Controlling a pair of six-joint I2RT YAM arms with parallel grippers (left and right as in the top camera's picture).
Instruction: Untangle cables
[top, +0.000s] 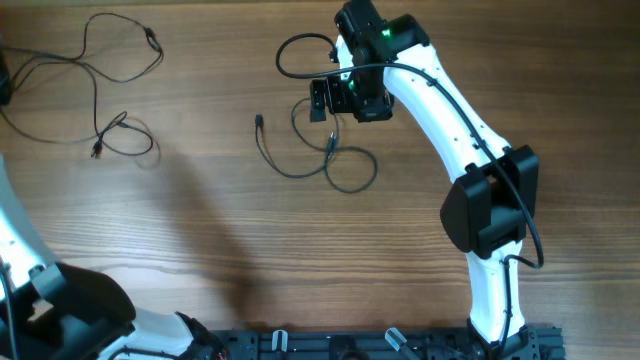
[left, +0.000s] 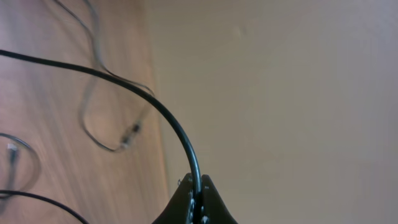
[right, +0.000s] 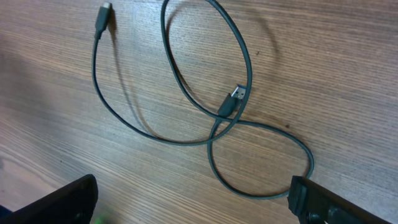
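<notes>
From overhead, the right gripper (top: 335, 97) hangs wide open over the wooden table (top: 300, 260), 1 looped cable (top: 296, 176) just below it and a 2nd cable (top: 152, 42) well to its left. The left wrist view shows the left gripper (left: 196, 204) pinched on that 2nd cable. The right wrist view shows the looped cable lying flat, untouched, beyond the spread fingers (right: 62, 200).

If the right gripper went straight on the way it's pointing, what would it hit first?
Most likely the thin black cable looped on the table, near its USB plug. The right gripper is open, pointing down at it; how high it is, I can't tell.
</notes>
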